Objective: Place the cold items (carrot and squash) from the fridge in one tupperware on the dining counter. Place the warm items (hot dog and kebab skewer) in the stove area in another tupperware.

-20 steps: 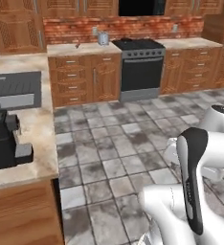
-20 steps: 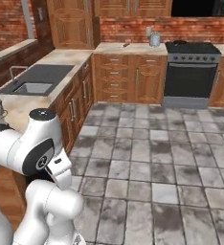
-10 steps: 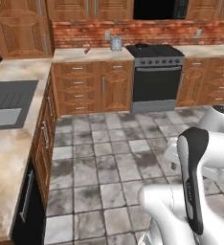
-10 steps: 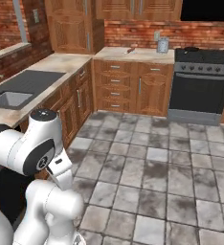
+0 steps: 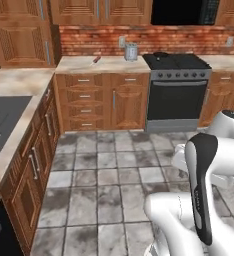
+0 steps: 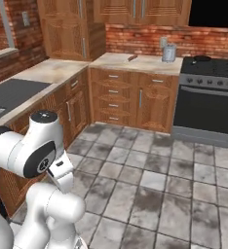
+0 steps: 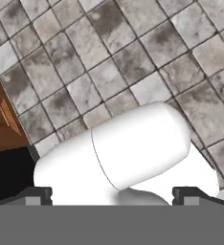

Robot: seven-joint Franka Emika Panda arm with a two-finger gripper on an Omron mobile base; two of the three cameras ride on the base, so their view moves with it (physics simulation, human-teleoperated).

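Observation:
The black stove [image 5: 176,61] [image 6: 211,65] stands against the far brick wall, with a dark pan [image 5: 161,54] [image 6: 202,58] on its back burner. A small reddish item [image 5: 95,59] [image 6: 132,58] lies on the counter left of the stove; it is too small to name. My arm is folded close over the base. In the hand view my gripper [image 7: 113,194] points down at the tiled floor, open, its dark fingertips [image 7: 37,194] far apart with nothing held between them.
A metal canister [image 5: 131,51] [image 6: 169,52] stands on the counter [image 5: 79,65] beside the stove. A second counter with a dark sink [image 6: 11,92] runs along the left side. Wooden drawers and cabinets line both runs. Grey tiled floor [image 5: 109,170] lies open between me and the stove.
The whole picture has shifted: the base has driven and turned, so the stove wall is nearer and the stove further right. The left counter has slid out to the left. The arm keeps its folded pose.

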